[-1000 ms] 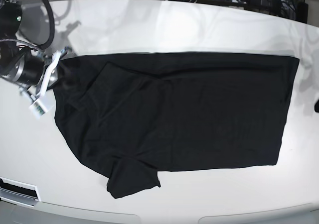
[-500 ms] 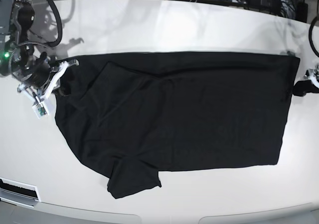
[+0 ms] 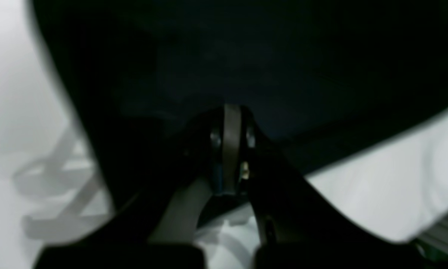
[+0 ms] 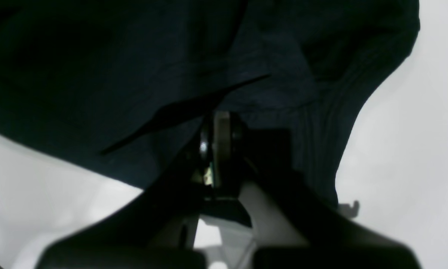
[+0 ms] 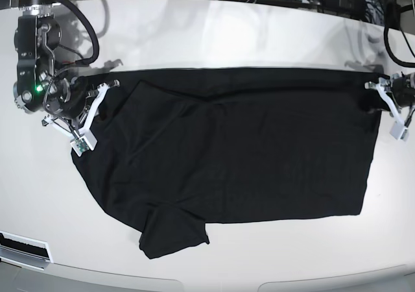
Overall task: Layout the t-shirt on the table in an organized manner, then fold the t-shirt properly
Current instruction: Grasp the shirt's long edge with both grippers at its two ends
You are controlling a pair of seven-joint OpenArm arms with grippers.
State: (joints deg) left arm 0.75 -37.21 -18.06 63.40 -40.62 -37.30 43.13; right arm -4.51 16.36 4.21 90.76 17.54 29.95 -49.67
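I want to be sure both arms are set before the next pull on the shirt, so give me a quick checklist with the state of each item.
1. Left gripper shut at the t-shirt hem edge: ok; fabric pinched: cannot tell.
2. Right gripper shut at the collar end: ok; grip on cloth: cannot tell.
3. Body of the shirt flat on the table: ok.
4. Near sleeve laid out: not ok, it sticks out crooked toward the front edge.
5. Far sleeve laid out: not ok, folded over onto the body.
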